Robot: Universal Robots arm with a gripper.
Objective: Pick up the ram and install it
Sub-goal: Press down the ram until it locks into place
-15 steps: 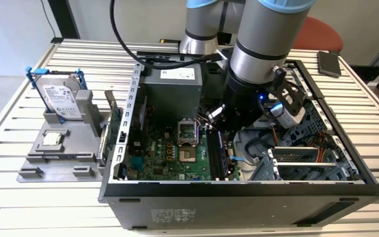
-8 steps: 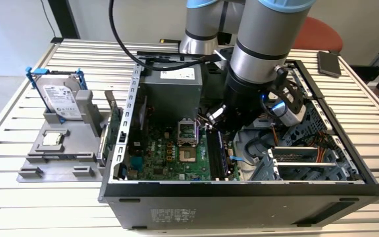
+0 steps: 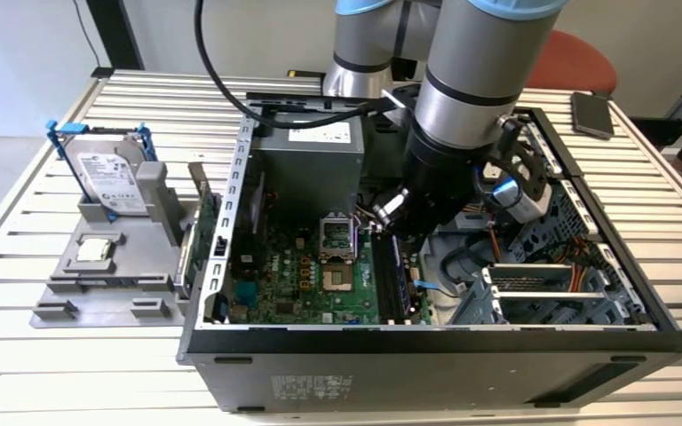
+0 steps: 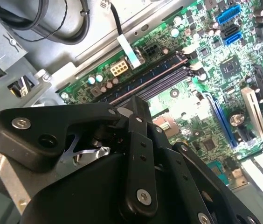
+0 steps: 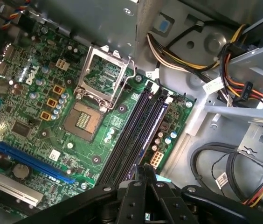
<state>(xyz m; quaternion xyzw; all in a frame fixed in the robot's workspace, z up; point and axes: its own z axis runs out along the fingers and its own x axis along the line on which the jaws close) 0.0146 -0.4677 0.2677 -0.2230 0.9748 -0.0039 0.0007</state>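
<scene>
Gripper: black jointed-finger gripper (image 5: 145,179), low centre of first wrist view, fingers together; held thing cannot tell.
Slots: 4 black memory slots (image 5: 136,128) beneath.
Care: align squarely, press evenly.

This looks like a robotics lab or test workshop. An industrial robot arm (image 3: 471,98) stands over an opened desktop computer case (image 3: 436,346) set on a slatted metal table (image 3: 68,355). A grey parts holder (image 3: 110,266) beside it keeps a hard drive (image 3: 110,177) upright. A red office chair (image 3: 578,62) stands behind the table, against plain pale walls.
</scene>
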